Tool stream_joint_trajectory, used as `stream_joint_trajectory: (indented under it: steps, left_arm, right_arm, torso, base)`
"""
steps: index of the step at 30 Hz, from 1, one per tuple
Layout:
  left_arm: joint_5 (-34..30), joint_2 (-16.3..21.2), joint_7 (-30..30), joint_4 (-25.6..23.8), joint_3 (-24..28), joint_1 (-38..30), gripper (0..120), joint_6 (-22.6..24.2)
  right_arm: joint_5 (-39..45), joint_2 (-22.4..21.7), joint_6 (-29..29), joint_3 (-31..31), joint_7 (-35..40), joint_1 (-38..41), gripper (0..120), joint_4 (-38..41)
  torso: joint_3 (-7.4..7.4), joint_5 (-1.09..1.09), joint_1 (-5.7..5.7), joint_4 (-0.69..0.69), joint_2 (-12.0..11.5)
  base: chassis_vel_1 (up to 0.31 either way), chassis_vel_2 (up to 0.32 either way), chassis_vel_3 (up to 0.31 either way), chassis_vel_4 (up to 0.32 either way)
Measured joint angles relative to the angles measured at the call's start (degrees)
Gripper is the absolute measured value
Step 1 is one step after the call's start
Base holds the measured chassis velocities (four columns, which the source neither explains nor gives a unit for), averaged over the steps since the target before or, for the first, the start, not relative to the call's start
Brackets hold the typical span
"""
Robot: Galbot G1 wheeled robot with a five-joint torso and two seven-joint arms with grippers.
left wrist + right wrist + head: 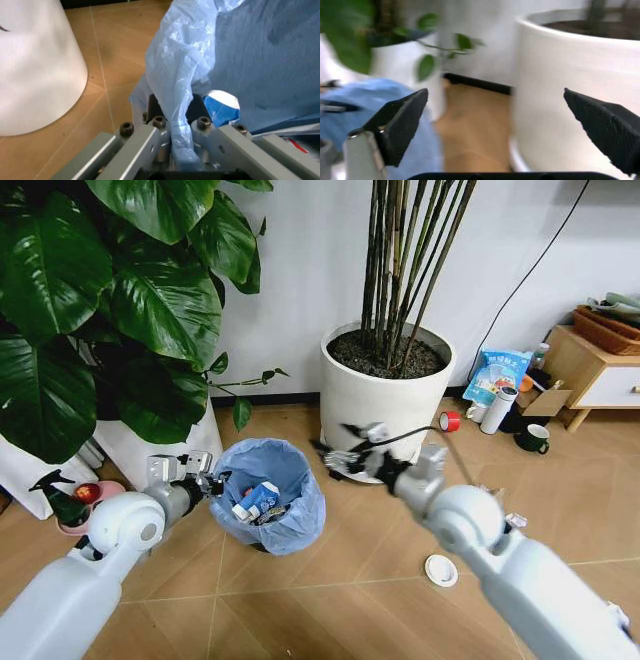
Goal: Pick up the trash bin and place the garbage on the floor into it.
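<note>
Low on the tan wood-look floor [330, 580], between two big white planters: small round trash bin [268, 505], lined with crinkly, translucent light-blue plastic bunched over the rim. Inside, a blue-and-white wrapper [262, 498] and bits of white litter, resting against the bag. Pinched on the bin's near-left rim, left gripper [203, 477]; in the left wrist view, left gripper [174, 112] clamped on a twisted fold of the bag and the rim beneath, dark pads [196, 108] pressing from both sides, bolted grey metal links behind. Hovering just right of the bin and in front of the smooth, rounded white bamboo planter [385, 390], right gripper [335, 455], jaws spread wide and holding nothing. From the right wrist view, right gripper [495, 123] showing two wedge-shaped black pads [402, 122] with a rough, grainy face, far apart, planter wall [555, 105] glossy and curved just beyond, blue bag [375, 112] off to one side. Still on the floor to the right of the bin, near the right forearm: flat white round lid [441, 570]. Farther back by the wall, red tape roll [450, 421], blue snack bag [497, 376], white cylinder [498, 409], dark green mug [533, 439], wooden cabinet [595, 375]. At far left, broad glossy green leaves [110, 290] over another white pot [150, 445].
</note>
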Motion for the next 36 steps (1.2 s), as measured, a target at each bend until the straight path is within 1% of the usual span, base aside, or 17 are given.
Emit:
stream_joint_trajectory:
  steps: [1,3,5,7,12,16,19,22,24,25,26,27,28,30,31,33,36]
  left_arm:
    - [0.00,0.00,0.00,0.00,0.00,0.00,0,0.00]
    - [0.68,-0.30,0.38,-0.48,-0.06,0.27,0,0.00]
    - [0.90,-0.36,0.48,-0.64,-0.08,0.35,0,0.00]
    - [1.24,-0.62,0.54,-1.53,-0.68,1.24,0,-0.01]
    - [1.44,-1.69,-0.88,-3.28,-2.50,3.47,0,-0.01]
    - [1.88,-2.80,-1.32,-4.12,-2.87,4.22,0,-0.03]
    - [2.20,-3.00,-1.24,-4.66,-3.35,5.25,0,-0.04]
    - [2.50,-2.78,-0.70,-4.83,-3.98,6.01,0,-0.04]
    - [2.51,-2.69,-0.61,-4.83,-4.02,6.02,0,-0.04]
    - [2.51,-2.36,-0.33,-4.83,-4.16,6.02,0,-0.04]
    - [2.51,-2.18,-0.20,-4.84,-4.17,6.01,0,-0.04]
    - [2.51,-2.18,-0.20,-4.84,-4.17,6.01,0,-0.04]
    - [2.51,-2.06,-0.12,-4.84,-4.17,6.00,0,-0.04]
    - [2.50,-1.99,-0.05,-4.82,-4.17,5.99,0,-0.04]
    - [2.50,-1.89,0.01,-4.73,-4.17,5.97,0,-0.04]
    - [2.47,-1.73,0.23,-4.56,-4.14,5.89,0,-0.04]
    - [2.46,-1.58,0.38,-4.33,-4.09,5.66,0,-0.05]
  right_arm:
    - [0.00,0.00,0.00,0.00,0.00,0.00,98,0.00]
    - [-1.78,-0.02,0.03,4.91,-0.20,-4.38,100,-1.30]
    - [-2.44,-0.01,0.10,6.27,-0.32,-5.98,100,-1.92]
    - [-3.93,0.27,1.50,8.94,-0.42,-10.79,100,-4.53]
    - [-6.78,2.09,4.62,10.36,-1.58,-15.40,100,-9.53]
    - [-8.31,4.07,5.87,11.90,-2.96,-18.64,100,-12.23]
    - [-9.49,5.04,7.02,12.50,-4.05,-19.52,100,-14.58]
    - [-11.38,6.89,9.81,13.96,-6.32,-19.86,100,-22.79]
    - [-11.44,7.14,10.07,14.11,-6.52,-19.74,100,-24.15]
    - [-11.52,7.95,10.49,14.49,-6.95,-19.18,100,-28.39]
    - [-11.48,8.51,10.86,14.55,-7.27,-18.59,100,-30.86]
    - [-11.48,8.51,10.86,14.55,-7.27,-18.59,100,-30.86]
    - [-11.46,9.07,11.09,14.58,-7.49,-17.97,100,-33.25]
    - [-11.47,9.61,11.31,14.57,-7.71,-17.47,100,-35.09]
    - [-11.71,10.58,11.91,14.46,-8.20,-16.50,100,-37.79]
    - [-12.43,12.30,12.85,14.39,-8.68,-14.84,100,-41.68]
    - [-13.08,13.59,13.52,14.36,-8.85,-13.56,100,-45.03]
  torso:
    - [0.00,0.00,0.00,0.00,0.00]
    - [0.00,0.00,0.00,0.00,0.00]
    - [0.00,0.01,0.00,0.00,0.00]
    - [0.00,0.00,0.00,-0.02,0.00]
    - [0.00,0.02,0.00,0.02,0.00]
    - [0.00,-0.03,0.00,0.00,0.00]
    - [0.00,-0.01,0.00,0.01,0.00]
    - [0.00,-0.01,0.00,0.01,0.00]
    - [0.00,0.00,0.00,0.01,0.00]
    - [0.00,0.03,0.00,0.00,0.00]
    - [0.00,-0.01,0.00,0.00,0.00]
    - [0.00,-0.01,0.00,0.00,0.00]
    - [0.00,-0.08,0.00,0.02,0.00]
    - [0.01,-0.05,0.00,0.00,0.00]
    - [0.01,0.04,0.00,0.00,0.00]
    - [0.00,-0.04,0.00,0.01,0.00]
    - [0.01,0.02,0.00,0.01,0.00]
  base:
    - [0.000,0.000,0.000,0.000]
    - [0.000,0.000,0.000,0.000]
    - [0.000,0.000,0.000,0.000]
    - [0.000,0.000,0.000,0.000]
    - [0.000,0.000,0.000,0.000]
    - [0.000,0.000,0.000,0.000]
    - [0.000,0.000,0.000,0.000]
    - [0.000,0.000,0.000,0.000]
    - [0.000,0.000,0.000,0.000]
    - [0.000,0.000,0.000,0.000]
    - [0.000,0.000,0.000,0.000]
    - [0.000,0.000,0.000,0.000]
    - [0.000,0.000,0.000,0.000]
    - [0.000,0.000,0.000,0.000]
    - [0.000,0.000,0.000,0.000]
    - [0.000,0.000,0.000,0.000]
    - [0.000,0.000,0.000,0.000]
